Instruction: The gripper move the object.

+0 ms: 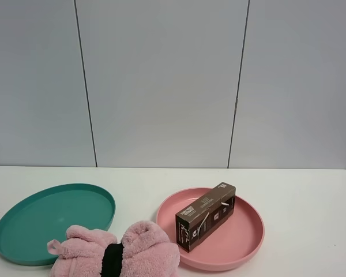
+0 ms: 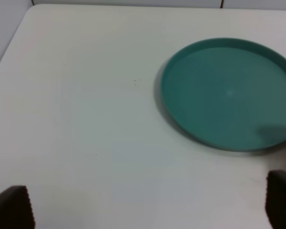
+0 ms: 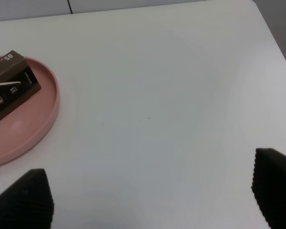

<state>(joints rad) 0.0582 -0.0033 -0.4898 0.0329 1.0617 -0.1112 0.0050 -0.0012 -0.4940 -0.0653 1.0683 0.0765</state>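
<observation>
The dark brown cardboard box (image 1: 205, 217) with white print lies slantwise in the pink plate (image 1: 251, 242), right of the table's middle. Its end also shows in the right wrist view (image 3: 9, 88), in the pink plate (image 3: 38, 129). Neither arm shows in the exterior high view. My right gripper (image 3: 145, 200) is open and empty above bare white table, to the right of the pink plate. My left gripper (image 2: 148, 207) is open and empty above bare table, left of the green plate (image 2: 229, 93).
A green plate (image 1: 55, 219) lies at the left. A fluffy pink plush with a black band (image 1: 115, 254) lies at the front between the two plates, overlapping the edges of both. White table (image 1: 311, 196) stretches to the right; a grey panelled wall stands behind.
</observation>
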